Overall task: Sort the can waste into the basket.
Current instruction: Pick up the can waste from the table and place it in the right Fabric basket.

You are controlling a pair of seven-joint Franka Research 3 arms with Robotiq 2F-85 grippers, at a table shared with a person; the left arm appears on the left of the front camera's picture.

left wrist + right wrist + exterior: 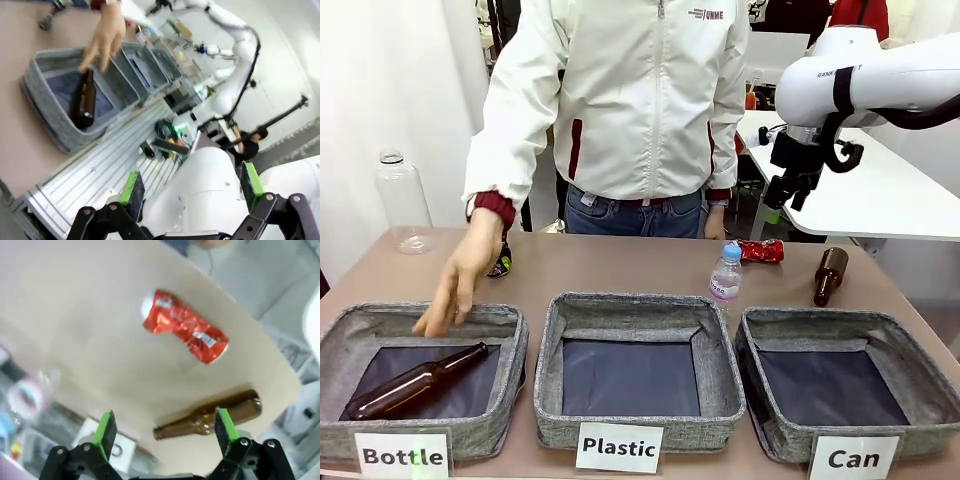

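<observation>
Nearest to me, at the near right, sits the basket marked "Can" (pixel 817 322), and it has nothing in it yet. My first job is the red can (pixel 761 251), squashed and shiny. It lies on its side on the table, just past the far edge of that basket, with its long side running left to right. My right gripper (pixel 788 195) hangs in the air above it and a little to the right, with its fingers spread wide and nothing in them. So the can is down and a bit left from that hand. In the right wrist view the red can (pixel 184 326) lies slanted ahead of the fingers, so I think I must turn the wrist to pinch it across its thin side. My left gripper (pixel 191 180) is spread wide too and holds nothing, and it is much farther off. A dark thing with green (pixel 501 264) peeks out behind the person's hand (pixel 460 285) at the far left; I think it is the second can. I count two cans, three baskets, two brown bottles (one by the red can (pixel 829 275), one in the "Bottle" basket (pixel 415 380)) and two clear bottles (pixel 725 275) (pixel 402 205).
</observation>
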